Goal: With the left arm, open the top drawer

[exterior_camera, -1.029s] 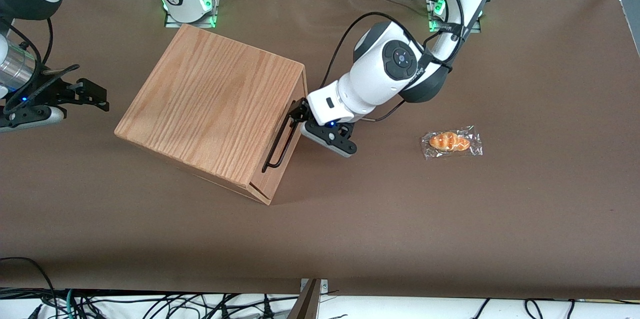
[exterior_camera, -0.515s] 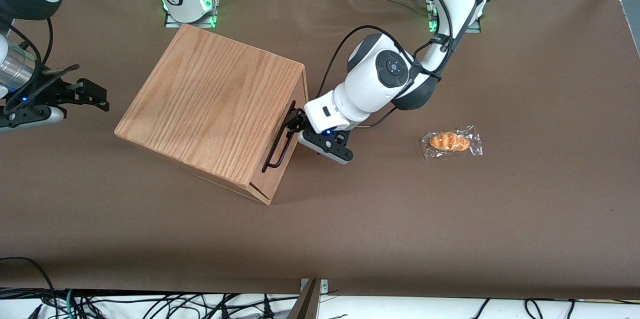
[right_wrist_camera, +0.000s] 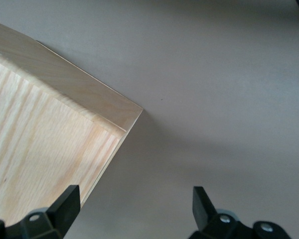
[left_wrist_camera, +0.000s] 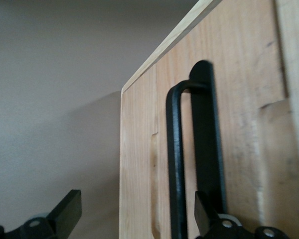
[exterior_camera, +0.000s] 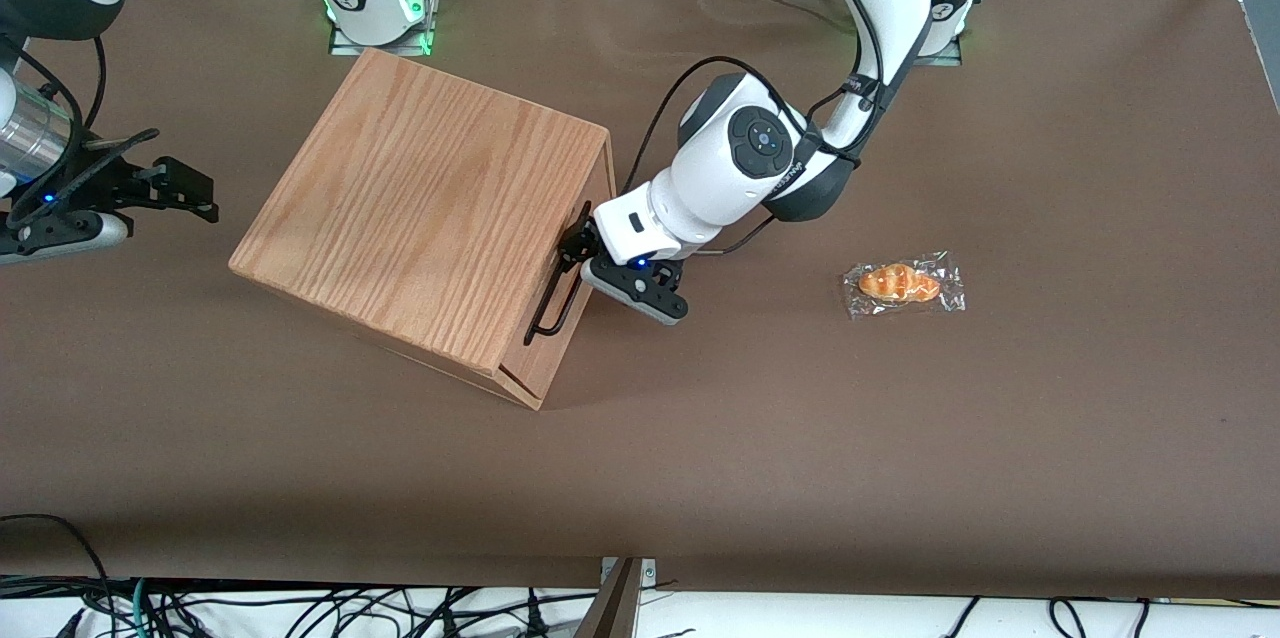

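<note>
1. A wooden cabinet [exterior_camera: 420, 218] stood turned at an angle on the brown table [exterior_camera: 1050, 438], its broad oak-grain top facing the front camera.
2. The top drawer [exterior_camera: 575, 313] sat shut in the cabinet's face on the side toward the working arm; its front panel lay flush with the cabinet's edge.
3. A long thin black bar handle [exterior_camera: 556, 290] ran along that drawer front, standing a little off the wood.
4. The left arm [exterior_camera: 745, 163] reached down from its base at the table's edge farthest from the front camera, with the round black cap turned toward that camera.
5. Its gripper [exterior_camera: 578, 250] was at the drawer front, by the end of the handle farther from the front camera.
6. In the left wrist view the fingers stood spread apart: one fingertip [left_wrist_camera: 203, 211] lay against the wood panel [left_wrist_camera: 239, 99] just beside the handle bar [left_wrist_camera: 175, 164], while the other fingertip [left_wrist_camera: 69, 209] hung over the table, clear of the cabinet's edge. The bar lay between them, not clamped.
7. A wrapped bread roll [exterior_camera: 900, 283] lay on the table toward the working arm's end, well apart from the cabinet.
</note>
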